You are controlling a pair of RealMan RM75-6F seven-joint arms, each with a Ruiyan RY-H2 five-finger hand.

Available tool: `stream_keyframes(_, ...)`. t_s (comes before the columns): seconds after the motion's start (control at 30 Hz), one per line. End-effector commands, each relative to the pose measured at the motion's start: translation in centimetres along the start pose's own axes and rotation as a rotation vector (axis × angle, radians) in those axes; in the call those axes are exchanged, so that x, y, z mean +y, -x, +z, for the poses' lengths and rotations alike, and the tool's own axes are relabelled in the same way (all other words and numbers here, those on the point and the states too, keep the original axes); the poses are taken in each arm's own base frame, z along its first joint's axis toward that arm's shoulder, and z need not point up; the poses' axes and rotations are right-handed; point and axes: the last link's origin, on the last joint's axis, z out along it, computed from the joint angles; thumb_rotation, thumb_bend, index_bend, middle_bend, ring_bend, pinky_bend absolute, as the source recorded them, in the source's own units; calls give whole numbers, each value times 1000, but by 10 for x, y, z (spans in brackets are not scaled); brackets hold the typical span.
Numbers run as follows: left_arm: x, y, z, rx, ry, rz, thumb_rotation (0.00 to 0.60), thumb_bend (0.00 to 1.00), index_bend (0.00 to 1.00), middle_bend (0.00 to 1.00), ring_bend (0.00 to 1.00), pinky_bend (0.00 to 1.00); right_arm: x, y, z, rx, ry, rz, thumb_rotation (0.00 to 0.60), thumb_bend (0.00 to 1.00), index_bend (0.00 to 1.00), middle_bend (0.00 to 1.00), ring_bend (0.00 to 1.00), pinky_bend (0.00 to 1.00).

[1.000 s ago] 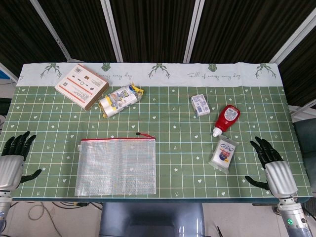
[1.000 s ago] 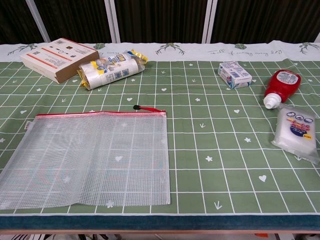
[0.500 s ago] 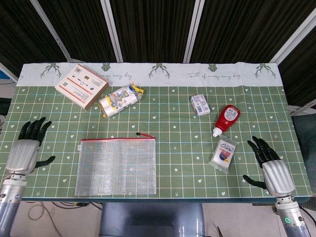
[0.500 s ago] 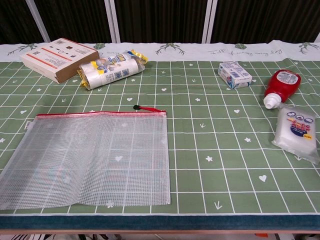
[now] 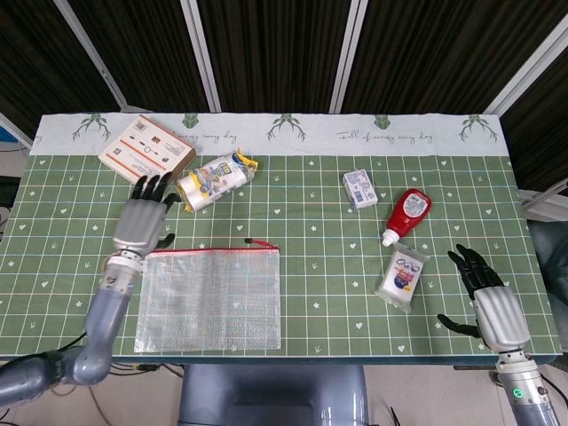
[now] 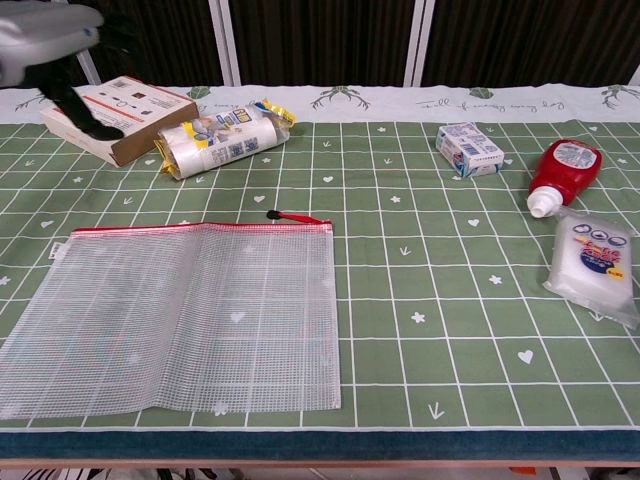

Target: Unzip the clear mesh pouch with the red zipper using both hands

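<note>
Nothing is unzipped yet. The mesh pouch [image 5: 209, 299] lies flat near the front edge of the tabletop [image 5: 319, 231], its red zipper [image 5: 211, 250] closed along the far edge with the pull [image 5: 258, 241] at the pouch's right corner. Your left hand [image 5: 144, 216] hovers above the pouch's far-left corner, fingers spread and empty. Your right hand [image 5: 486, 295] waits well apart, at the tabletop's right edge, also spread and empty. You've yet to pin the pouch and take the pull.

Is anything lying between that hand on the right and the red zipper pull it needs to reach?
Yes. A white packet lies beside the right hand, roughly between it and the zipper pull. The rest of the way is bare tablecloth.
</note>
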Motion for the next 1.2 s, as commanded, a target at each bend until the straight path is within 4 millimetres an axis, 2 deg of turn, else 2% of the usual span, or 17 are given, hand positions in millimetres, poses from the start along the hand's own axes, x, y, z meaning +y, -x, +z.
stream_keyframes(0.03,34,12,21,-44,36,7,600,215,356,58,0,0,0,0,0,-2,6,5,600,178,0,0,0,208)
stream_keyframes(0.1,50,20,30,-63,47,29,600,221,372,65,0,0,1,0,1,-5,15,10,600,178,0,0,0,208)
stream_keyframes(0.47,88,48,50,-121,59,76,600,250,419,82,0,0,2,-1,1,-9,35,23,600,182,0,0,0,208)
stream_keyframes(0.6,104,65,58,-162,62,98,600,250,428,82,0,0,3,0,1,-15,42,32,600,183,0,0,0,208)
stream_keyframes(1.2,135,88,73,-197,75,123,600,255,456,81,0,0,5,-1,2,-23,63,50,600,184,0,0,0,208)
